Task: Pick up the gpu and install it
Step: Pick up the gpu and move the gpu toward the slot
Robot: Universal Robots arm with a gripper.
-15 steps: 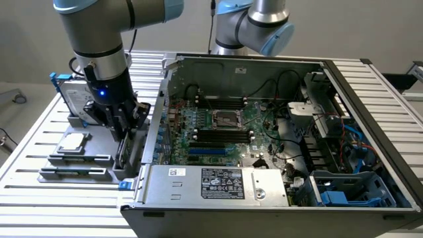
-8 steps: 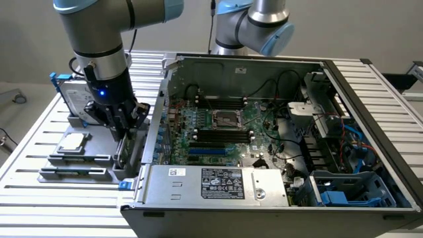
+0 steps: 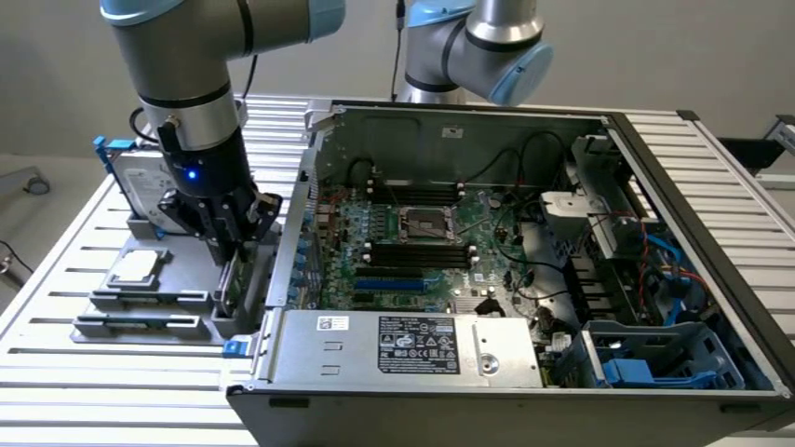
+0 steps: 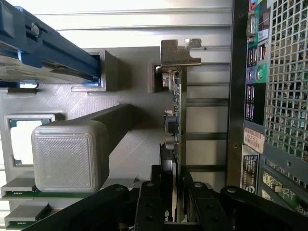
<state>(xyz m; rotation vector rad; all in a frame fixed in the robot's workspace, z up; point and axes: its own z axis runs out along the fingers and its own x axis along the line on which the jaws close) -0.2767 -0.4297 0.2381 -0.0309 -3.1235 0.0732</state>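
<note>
The gpu point(image 4: 175, 120) stands on edge in a slot of the grey parts holder point(image 4: 134, 91). I see it edge-on, green board on one side, black cooler on the other, with its silver bracket point(image 4: 180, 52) at the far end. My gripper point(image 4: 174, 192) straddles the card, and its black fingers point(image 4: 153, 202) press against both faces. In the exterior view my gripper point(image 3: 230, 250) reaches down into the holder point(image 3: 137, 328). It sits just off the open computer case's point(image 3: 497, 372) outer wall, on the exterior view's left, and a sliver of the gpu point(image 3: 225, 284) shows below it.
The holder also carries a silver hard drive with blue frame point(image 3: 130, 182), a square processor chip point(image 3: 134, 267) and memory sticks point(image 3: 137, 321). The case's motherboard point(image 3: 410, 242) lies exposed. A second robot arm point(image 3: 478, 47) stands behind the case. A grey post point(image 4: 70, 154) rises beside the card.
</note>
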